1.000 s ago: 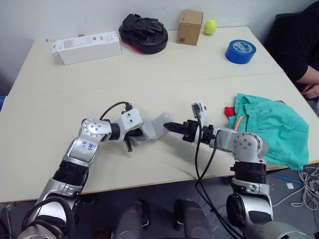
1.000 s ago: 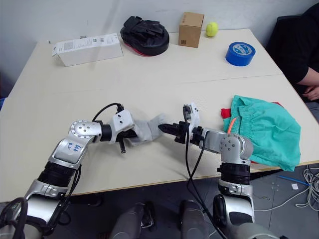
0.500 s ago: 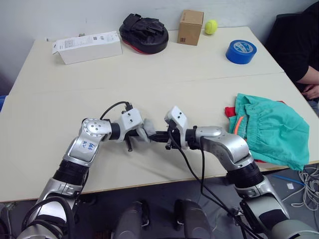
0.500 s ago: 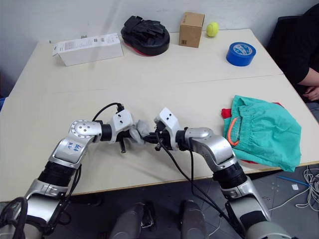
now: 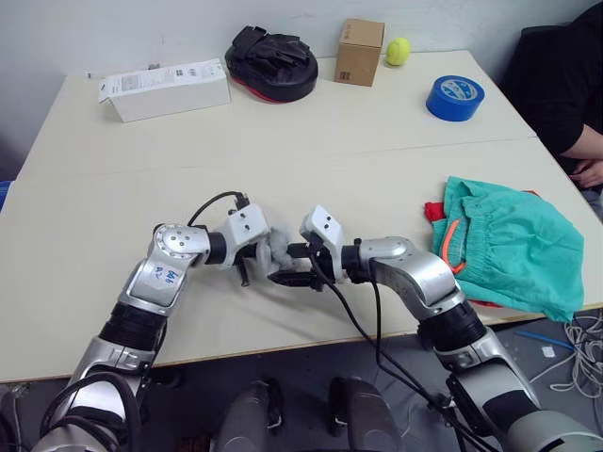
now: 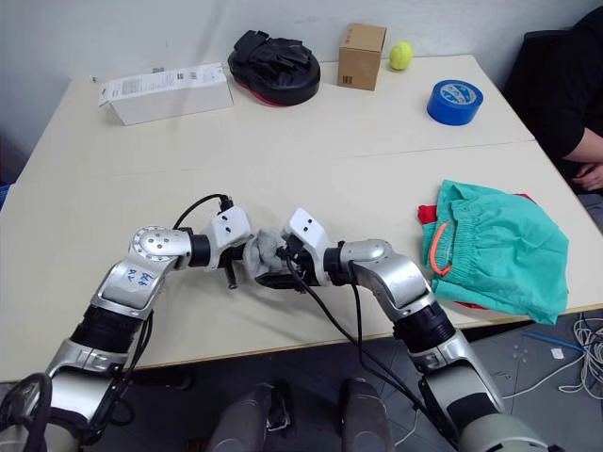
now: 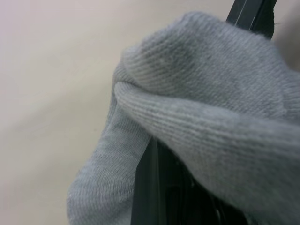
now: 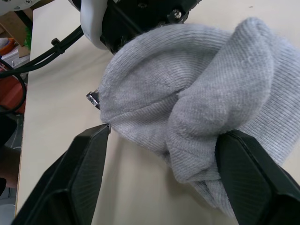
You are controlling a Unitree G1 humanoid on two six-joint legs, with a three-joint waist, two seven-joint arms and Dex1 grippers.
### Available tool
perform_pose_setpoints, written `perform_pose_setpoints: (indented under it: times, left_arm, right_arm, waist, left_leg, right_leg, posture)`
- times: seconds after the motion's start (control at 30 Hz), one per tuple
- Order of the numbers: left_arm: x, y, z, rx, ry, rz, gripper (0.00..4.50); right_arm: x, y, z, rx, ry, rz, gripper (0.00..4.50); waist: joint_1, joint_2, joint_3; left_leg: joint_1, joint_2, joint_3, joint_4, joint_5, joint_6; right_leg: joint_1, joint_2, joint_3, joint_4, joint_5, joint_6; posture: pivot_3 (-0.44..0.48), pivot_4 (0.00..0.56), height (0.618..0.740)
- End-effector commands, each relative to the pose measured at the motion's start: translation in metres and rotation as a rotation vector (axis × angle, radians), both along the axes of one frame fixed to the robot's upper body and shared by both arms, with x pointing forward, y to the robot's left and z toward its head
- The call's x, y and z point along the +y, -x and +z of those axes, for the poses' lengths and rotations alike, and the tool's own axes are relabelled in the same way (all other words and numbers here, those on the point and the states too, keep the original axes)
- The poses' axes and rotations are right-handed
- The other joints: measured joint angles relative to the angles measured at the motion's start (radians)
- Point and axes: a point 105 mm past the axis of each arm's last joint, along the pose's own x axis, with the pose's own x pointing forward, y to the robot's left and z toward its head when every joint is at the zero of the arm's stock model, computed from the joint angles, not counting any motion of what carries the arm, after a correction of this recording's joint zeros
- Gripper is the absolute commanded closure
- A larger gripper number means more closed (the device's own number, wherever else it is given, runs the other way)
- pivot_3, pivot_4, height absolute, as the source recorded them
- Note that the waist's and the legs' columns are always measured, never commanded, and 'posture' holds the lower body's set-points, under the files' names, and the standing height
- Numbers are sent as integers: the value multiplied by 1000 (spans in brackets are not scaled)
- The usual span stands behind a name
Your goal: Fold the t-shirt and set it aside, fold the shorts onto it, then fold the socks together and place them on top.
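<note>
The grey socks (image 5: 275, 251) are bunched into a folded lump on the table near its front edge, between my two grippers. My left gripper (image 5: 258, 252) is shut on the socks; in the left wrist view the knit drapes over one black finger (image 7: 152, 187). My right gripper (image 8: 164, 136) stands open, with one finger (image 8: 86, 176) on either side of the sock lump (image 8: 187, 93). The teal shorts (image 5: 513, 245) with an orange drawstring lie folded at the right, on the red t-shirt (image 5: 432, 210), of which only an edge peeks out.
At the table's back stand a white carton (image 5: 165, 89), a black padded mitt (image 5: 271, 61), a cardboard box (image 5: 360, 52), a yellow-green ball (image 5: 397, 50) and a blue tape roll (image 5: 454, 97). A person in black (image 5: 565, 85) sits at the right edge.
My right gripper carried the stretched sock end leftward to my left gripper, doubling the socks into a lump, then opened its fingers. The left arm stayed put.
</note>
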Motion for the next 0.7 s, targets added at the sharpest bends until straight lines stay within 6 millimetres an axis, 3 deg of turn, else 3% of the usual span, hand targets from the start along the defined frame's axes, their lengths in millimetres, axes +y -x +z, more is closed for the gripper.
perform_pose_setpoints:
  times: [0.03,0.2,0.43,0.57,0.7]
  left_arm:
    - [10,5,20,-36,40,38,4500]
    - [22,20,35,-36,72,71,4500]
    - [54,40,40,-7,64,148,4500]
    - [64,38,48,-16,64,178,4500]
    - [59,32,64,-31,102,164,4500]
  right_arm:
    - [6,0,3,-27,-2,29,1259]
    - [8,0,7,-40,-22,49,1259]
    - [12,7,19,-106,-81,123,1259]
    - [15,12,24,-166,-97,172,1259]
    - [17,17,25,-213,-94,217,1259]
  waist:
    - [-2,0,0]
    - [-2,-1,0]
    - [-3,-1,1]
    - [0,-1,1]
    - [8,-2,1]
  left_leg:
    - [0,0,0,0,0,0]
    - [0,0,0,0,1,1]
    - [0,0,0,-1,-1,-2]
    - [0,0,0,-1,-1,-3]
    - [0,0,0,-1,-1,-3]
  right_leg:
    - [0,0,0,0,0,0]
    - [0,0,0,1,0,0]
    - [0,0,0,1,0,0]
    - [0,0,0,0,0,0]
    - [0,0,0,-1,0,0]
  posture:
    - [0,150,740]
    - [0,150,740]
    - [0,150,740]
    - [0,150,740]
    - [0,150,740]
